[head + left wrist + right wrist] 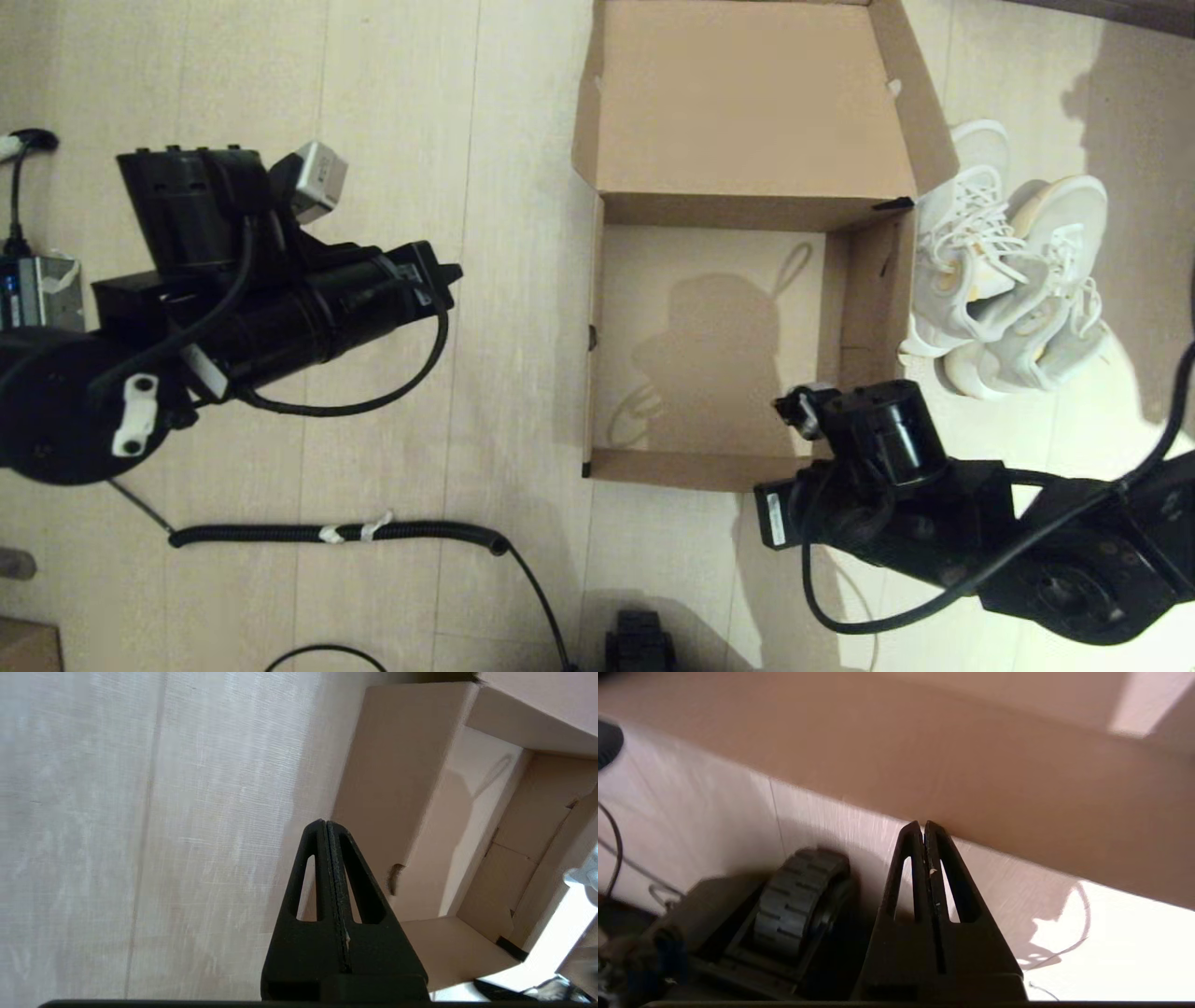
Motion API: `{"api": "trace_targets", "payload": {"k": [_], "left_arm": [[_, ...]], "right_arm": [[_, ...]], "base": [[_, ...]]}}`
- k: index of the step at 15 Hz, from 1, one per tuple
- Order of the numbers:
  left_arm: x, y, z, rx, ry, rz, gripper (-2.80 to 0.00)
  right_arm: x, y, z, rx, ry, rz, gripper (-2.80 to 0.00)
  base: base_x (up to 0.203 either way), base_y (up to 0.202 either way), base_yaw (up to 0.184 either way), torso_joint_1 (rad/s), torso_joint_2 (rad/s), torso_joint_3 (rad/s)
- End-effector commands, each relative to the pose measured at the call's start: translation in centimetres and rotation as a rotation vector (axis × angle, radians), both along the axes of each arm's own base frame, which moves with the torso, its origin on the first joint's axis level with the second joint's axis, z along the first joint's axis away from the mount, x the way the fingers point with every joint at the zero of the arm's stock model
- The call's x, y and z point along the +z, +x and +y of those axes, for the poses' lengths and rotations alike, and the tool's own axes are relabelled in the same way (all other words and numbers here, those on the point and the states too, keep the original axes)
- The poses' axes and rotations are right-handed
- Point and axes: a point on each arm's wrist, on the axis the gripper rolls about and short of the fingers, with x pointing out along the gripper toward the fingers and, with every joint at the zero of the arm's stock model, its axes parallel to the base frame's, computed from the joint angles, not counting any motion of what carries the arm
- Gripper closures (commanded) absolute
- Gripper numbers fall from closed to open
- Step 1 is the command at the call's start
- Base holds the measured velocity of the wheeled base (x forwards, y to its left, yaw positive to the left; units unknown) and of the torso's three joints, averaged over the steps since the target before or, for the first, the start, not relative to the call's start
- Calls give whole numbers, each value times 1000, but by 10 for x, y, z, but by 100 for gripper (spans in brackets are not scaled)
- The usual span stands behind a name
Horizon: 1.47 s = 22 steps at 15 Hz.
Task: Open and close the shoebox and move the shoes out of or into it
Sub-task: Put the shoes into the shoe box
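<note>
Shoebox (719, 355) on the floor (392, 93), lid flipped back, inside bare. Shoes (1004, 280) piled on the floor just beside its right wall. Left gripper (325, 823) pressed closed, holding nothing, left of the box. Right gripper (923, 825) closed too, by the box's near right corner.

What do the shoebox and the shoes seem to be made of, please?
The shoebox looks like plain brown cardboard, matte: folded flaps and raw cut edges show. The shoes beside it seem white fabric, perhaps mesh, with laces and pale soles, probably foam or rubber; the weave is too small to confirm.
</note>
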Motion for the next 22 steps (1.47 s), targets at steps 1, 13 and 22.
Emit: {"api": "trace_targets", "payload": {"k": [1, 13, 22], "left_arm": [[3, -2, 3, 7, -6, -10, 0], [-12, -17, 25, 61, 5, 36, 0], [-19, -15, 28, 63, 5, 60, 0]], "right_arm": [[30, -8, -10, -15, 57, -90, 0], [127, 12, -184, -551, -2, -429, -280], [73, 89, -227, -625, -1, -394, -280]], "base": [[0, 0, 0, 0, 0, 0], [0, 0, 0, 0, 0, 0], [0, 0, 0, 0, 0, 0]]}}
